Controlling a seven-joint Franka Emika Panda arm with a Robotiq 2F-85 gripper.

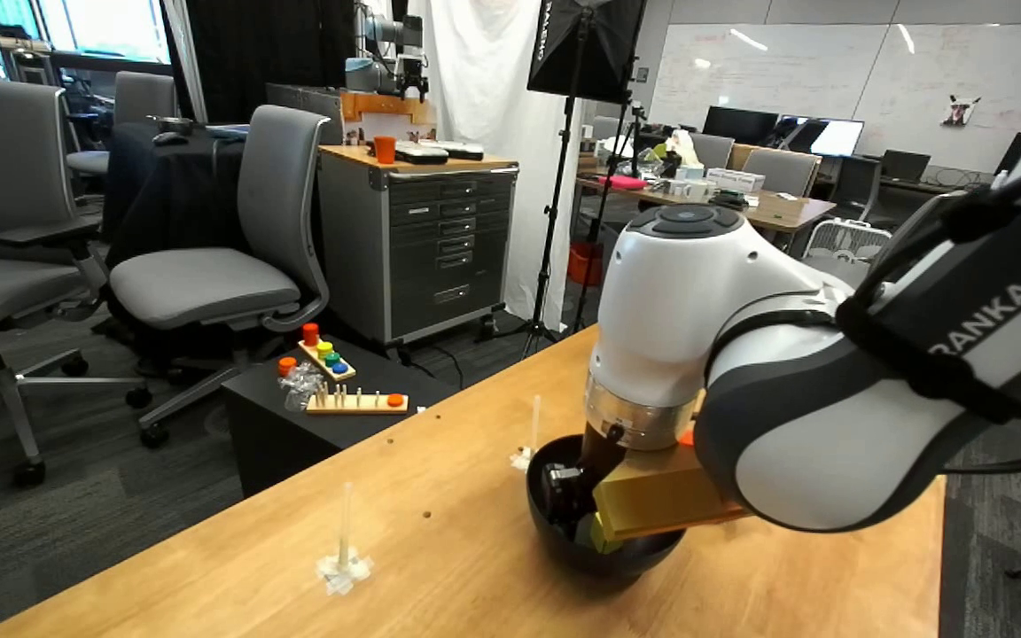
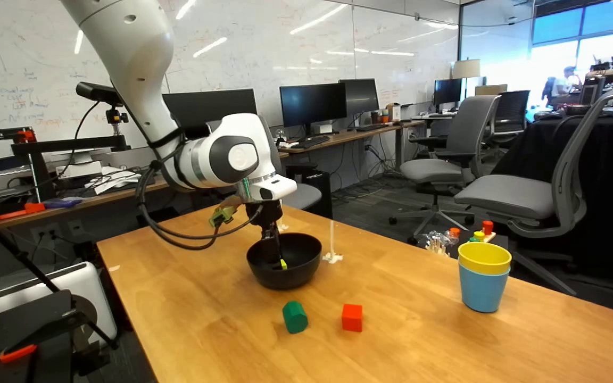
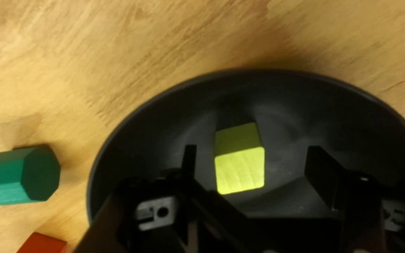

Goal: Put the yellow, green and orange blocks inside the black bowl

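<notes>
The black bowl [image 2: 285, 280] stands on the table in both exterior views [image 1: 581, 567] and fills much of the wrist view [image 3: 160, 123]. The yellow block [image 3: 239, 170] lies on the bowl's floor; a bit of it shows in an exterior view [image 2: 283, 264]. My gripper [image 3: 252, 158] is open and reaches down into the bowl [image 2: 273, 256], one finger on each side of the yellow block, with gaps to both. The green block [image 2: 295, 317], which looks like a faceted prism, and the orange-red block [image 2: 352, 317] lie on the table outside the bowl. The wrist view shows the green block [image 3: 5, 179] and a corner of the orange-red block [image 3: 44, 245].
A yellow cup nested in a blue cup [image 2: 483, 290] stands on the table. Thin upright sticks [image 2: 332, 239] are taped to the table near the bowl and along the edge [image 1: 345, 532]. A low black box with wooden toys [image 1: 356, 403] stands beside the table.
</notes>
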